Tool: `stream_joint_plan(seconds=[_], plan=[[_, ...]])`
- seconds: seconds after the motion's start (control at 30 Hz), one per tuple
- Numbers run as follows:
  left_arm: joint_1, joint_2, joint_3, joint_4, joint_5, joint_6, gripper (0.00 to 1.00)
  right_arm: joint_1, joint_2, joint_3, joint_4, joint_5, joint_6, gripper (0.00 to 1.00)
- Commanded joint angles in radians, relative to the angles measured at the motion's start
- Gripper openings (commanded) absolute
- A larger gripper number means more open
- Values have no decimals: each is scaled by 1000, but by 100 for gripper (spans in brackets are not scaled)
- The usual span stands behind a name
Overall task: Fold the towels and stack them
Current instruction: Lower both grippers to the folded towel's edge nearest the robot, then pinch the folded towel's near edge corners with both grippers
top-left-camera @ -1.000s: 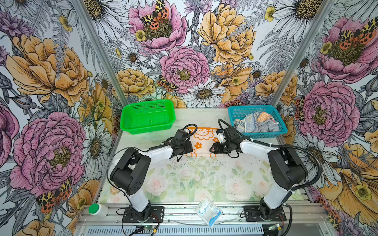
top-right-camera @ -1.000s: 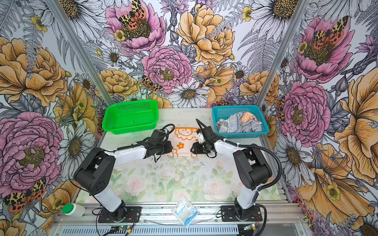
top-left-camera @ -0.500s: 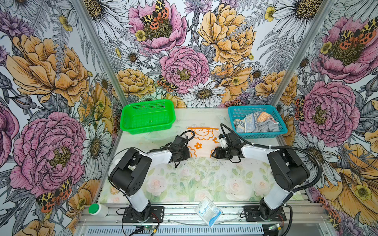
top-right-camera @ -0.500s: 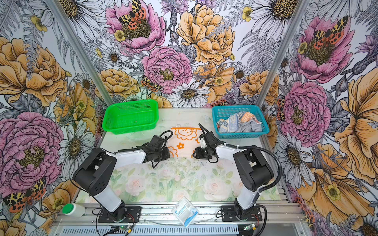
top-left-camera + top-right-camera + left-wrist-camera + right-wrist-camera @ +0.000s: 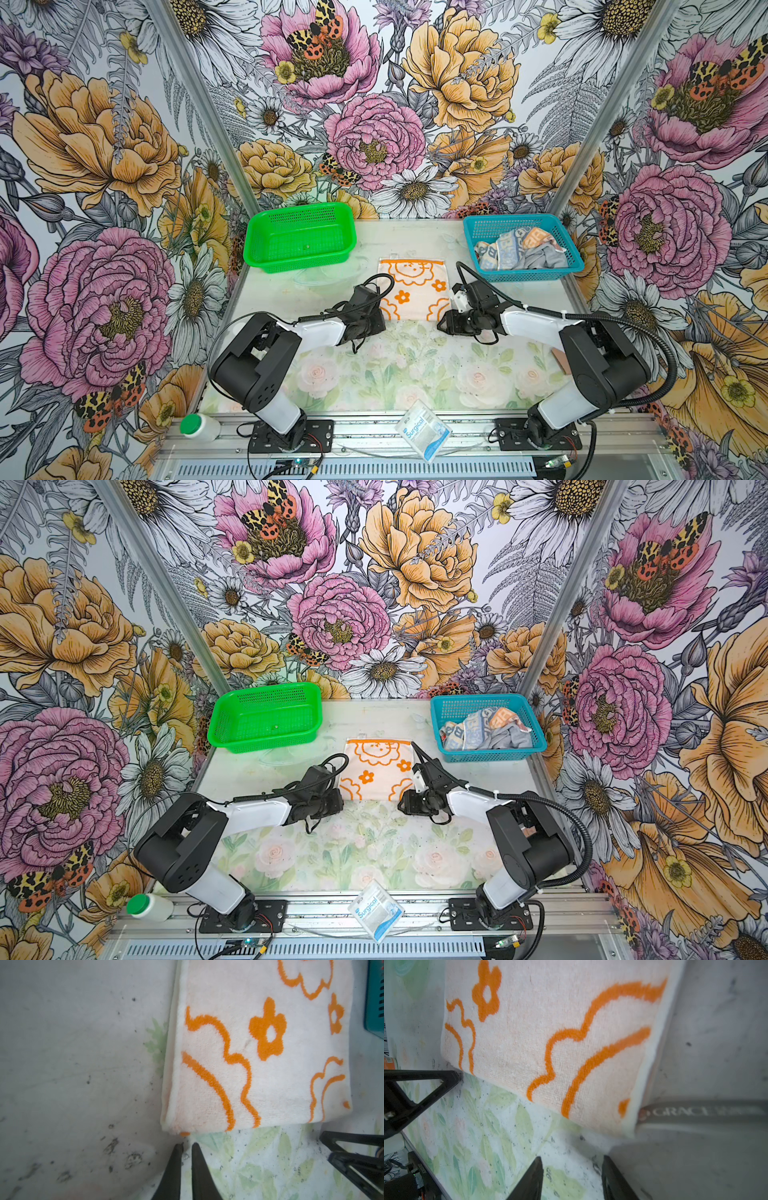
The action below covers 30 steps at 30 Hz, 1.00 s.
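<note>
A cream towel with orange flower outlines (image 5: pixel 413 286) (image 5: pixel 376 771) lies folded flat on the table behind the middle. My left gripper (image 5: pixel 380 324) (image 5: pixel 187 1146) sits low on the table just off the towel's (image 5: pixel 259 1043) near left corner, shut with only a slit between the tips and nothing in it. Off the near right corner of the towel (image 5: pixel 550 1032), my right gripper (image 5: pixel 442 326) (image 5: pixel 572 1160) stands open and empty. A lettered towel (image 5: pixel 507 249) and a grey towel (image 5: pixel 548 259) lie crumpled in the blue basket (image 5: pixel 528 274).
A green basket (image 5: pixel 299 208) stands at the back left. A white-blue "Surgical" packet (image 5: pixel 422 428) lies on the front rail, and a white bottle with a green cap (image 5: pixel 199 426) lies at the front left. A small brown object (image 5: pixel 559 359) sits by the right arm.
Both grippers have drawn back toward the front, from over the cream towel to just off its near edge. The towel lies flat and still.
</note>
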Motion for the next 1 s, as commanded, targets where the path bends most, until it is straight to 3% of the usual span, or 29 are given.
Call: stream_joint_plan(seconds=[0.0, 0.2, 0.33, 0.53, 0.97], plan=[[-48, 14, -78, -101, -21, -48, 13, 0, -62, -68, -42, 24, 37, 47], [-113, -115, -157, -115, -52, -132, 15, 9, -180, -147, -65, 43, 67, 47], [-50, -173, -158, -78, -35, -108, 36, 5, -164, -109, -62, 71, 53, 48], [106, -90, -141, 139, 167, -114, 41, -12, -55, -7, -3, 49, 21, 49], [157, 83, -74, 203, 213, -147, 44, -86, 45, 10, 119, -28, 56, 50]])
